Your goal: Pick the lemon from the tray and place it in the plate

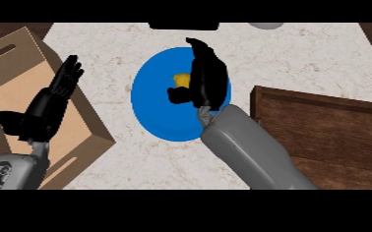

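while the right hand (207, 81) covers the round blue plate (156, 115) on the marbled counter (298, 54), a yellow lemon (180, 79) peeks from beneath it over the plate; whether it is gripped, i cannot tell. the left hand (44, 110) rests spread over a pale wooden box (22, 59) at the counter's left edge.

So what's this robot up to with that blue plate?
It is putting a lemon on the plate. Its right hand is over the plate with the lemon at its palm, partly hidden; whether it holds the lemon is unclear. The left hand rests open at the left, over a pale box.
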You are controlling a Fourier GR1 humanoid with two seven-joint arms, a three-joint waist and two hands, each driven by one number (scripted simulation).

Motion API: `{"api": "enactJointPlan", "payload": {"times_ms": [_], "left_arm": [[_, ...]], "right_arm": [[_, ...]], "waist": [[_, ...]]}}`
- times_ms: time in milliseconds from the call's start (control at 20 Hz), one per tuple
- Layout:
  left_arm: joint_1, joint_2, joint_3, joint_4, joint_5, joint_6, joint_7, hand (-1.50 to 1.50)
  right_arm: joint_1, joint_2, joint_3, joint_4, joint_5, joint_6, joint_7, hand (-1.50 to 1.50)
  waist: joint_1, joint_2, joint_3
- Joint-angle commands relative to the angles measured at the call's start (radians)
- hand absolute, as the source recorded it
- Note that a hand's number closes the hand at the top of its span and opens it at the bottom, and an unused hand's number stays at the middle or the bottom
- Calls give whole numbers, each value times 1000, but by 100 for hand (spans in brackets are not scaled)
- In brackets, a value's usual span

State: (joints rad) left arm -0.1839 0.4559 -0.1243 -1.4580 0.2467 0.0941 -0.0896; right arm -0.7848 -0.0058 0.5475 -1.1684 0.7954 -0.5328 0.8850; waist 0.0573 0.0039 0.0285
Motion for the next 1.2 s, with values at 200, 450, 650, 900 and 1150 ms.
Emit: {"api": "enactJointPlan", "payload": {"times_ms": [200,450,650,900,1150], "left_arm": [[55,-40,-16,101,-5,-8,-8,0],[84,-65,-24,97,-26,24,-22,0],[123,-44,1,63,-4,8,-18,0],[128,-59,-12,53,-13,11,-6,0],[143,-36,19,44,14,-13,5,0]], "right_arm": [[1,6,-57,23,-133,-321,-97,-150],[87,6,-137,-79,-288,-403,-251,-150],[243,-26,-154,-189,-393,-411,-407,-150],[371,-145,-183,-300,-564,-280,-594,-150],[530,-242,-213,-394,-705,-139,-778,-150]], "waist": [[-22,12,-28],[-41,12,-26],[-52,5,-26],[-64,5,-25],[-73,1,-25]]}}
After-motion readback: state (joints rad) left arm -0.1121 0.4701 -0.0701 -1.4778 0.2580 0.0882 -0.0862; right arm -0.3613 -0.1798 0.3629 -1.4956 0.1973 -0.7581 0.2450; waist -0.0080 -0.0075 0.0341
